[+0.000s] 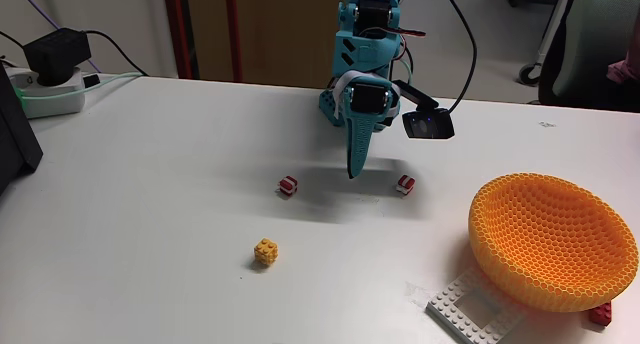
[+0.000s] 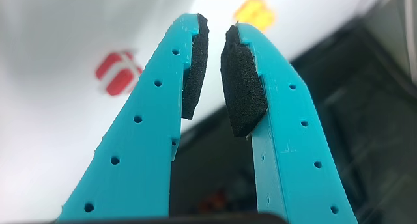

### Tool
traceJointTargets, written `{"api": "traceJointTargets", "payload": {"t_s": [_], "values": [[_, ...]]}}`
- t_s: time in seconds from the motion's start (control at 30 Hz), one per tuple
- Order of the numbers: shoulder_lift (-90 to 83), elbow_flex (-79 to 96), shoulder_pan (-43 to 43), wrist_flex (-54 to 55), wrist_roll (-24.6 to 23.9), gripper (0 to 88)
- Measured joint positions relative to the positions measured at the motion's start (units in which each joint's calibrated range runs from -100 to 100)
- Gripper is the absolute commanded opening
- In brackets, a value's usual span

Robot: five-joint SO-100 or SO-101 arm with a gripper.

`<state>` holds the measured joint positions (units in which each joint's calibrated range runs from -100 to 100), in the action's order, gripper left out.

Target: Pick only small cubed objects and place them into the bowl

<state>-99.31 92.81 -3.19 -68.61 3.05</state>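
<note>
- White table (image 1: 150, 204): your gripper (image 1: 354, 172) hangs empty, black pads (image 2: 197, 61) narrowly parted.
- Between both striped cubes; the left-hand striped cube (image 1: 288, 185) lies a few cube widths from the fingertips; the orange bowl (image 1: 553, 240) lies well apart.

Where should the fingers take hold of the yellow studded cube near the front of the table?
Grip the yellow cube across two opposite side faces, coming straight down from above. It sits flat on the white table with studs up and open space all round, so the sides look free. The gripper probably needs to open wider first.

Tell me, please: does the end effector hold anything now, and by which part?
Nothing is held. The end effector has only a narrow empty gap between its pads.
</note>
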Motion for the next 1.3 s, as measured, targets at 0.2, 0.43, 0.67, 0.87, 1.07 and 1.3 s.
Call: {"api": "traceJointTargets", "payload": {"t_s": [0.2, 0.43, 0.67, 0.87, 1.07, 1.3], "values": [[0.0, 0.0, 0.0, 0.2, -3.7, 0.0], [0.0, 0.0, 0.0, 0.2, -4.4, 0.0], [12.1, -17.5, -4.0, -0.1, -4.8, 0.0], [29.6, -30.4, -9.3, -1.0, -6.0, 0.0], [47.7, -32.2, -18.4, 1.6, -7.1, 15.9], [63.2, -36.5, -21.7, 1.6, -9.2, 19.0]]}}
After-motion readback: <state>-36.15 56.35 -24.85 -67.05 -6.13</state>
